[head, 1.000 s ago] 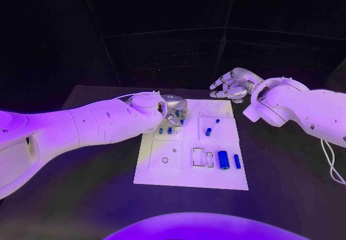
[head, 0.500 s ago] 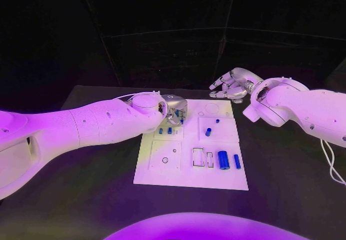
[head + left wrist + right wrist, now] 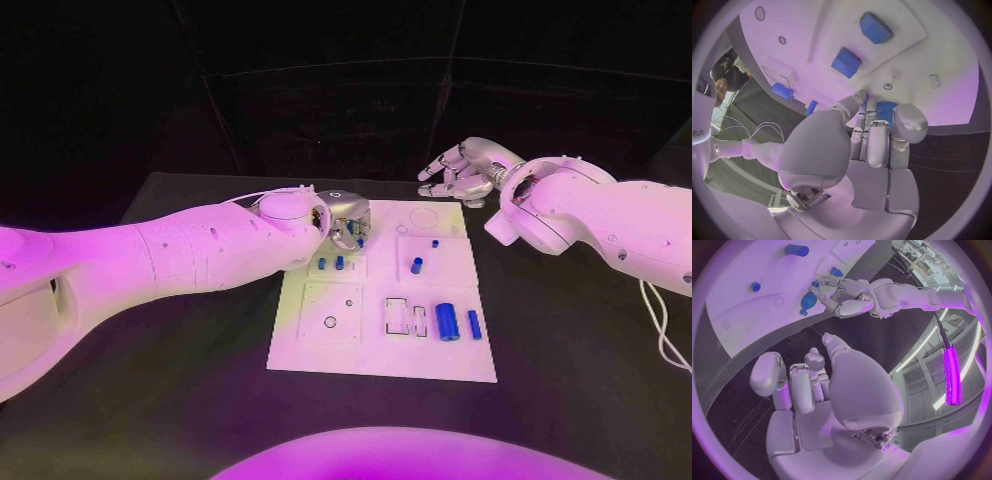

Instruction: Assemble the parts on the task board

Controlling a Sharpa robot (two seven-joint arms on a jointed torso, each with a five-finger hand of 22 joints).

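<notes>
Two hands were seen: the left hand (image 3: 346,218), its fingers pinching a blue part (image 3: 887,109) over the task board (image 3: 346,355), and the right hand (image 3: 464,170), curled and empty, beyond the board.

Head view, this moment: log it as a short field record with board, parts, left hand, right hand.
board: white task board in the middle of the black table
parts: large blue cylinder and slim blue piece at the board's near right; small blue pieces mid-board
left hand: left hand over the board's far left corner; pinching a blue part
right hand: right hand beyond the board's far edge, fingers curled, holding nothing
</notes>
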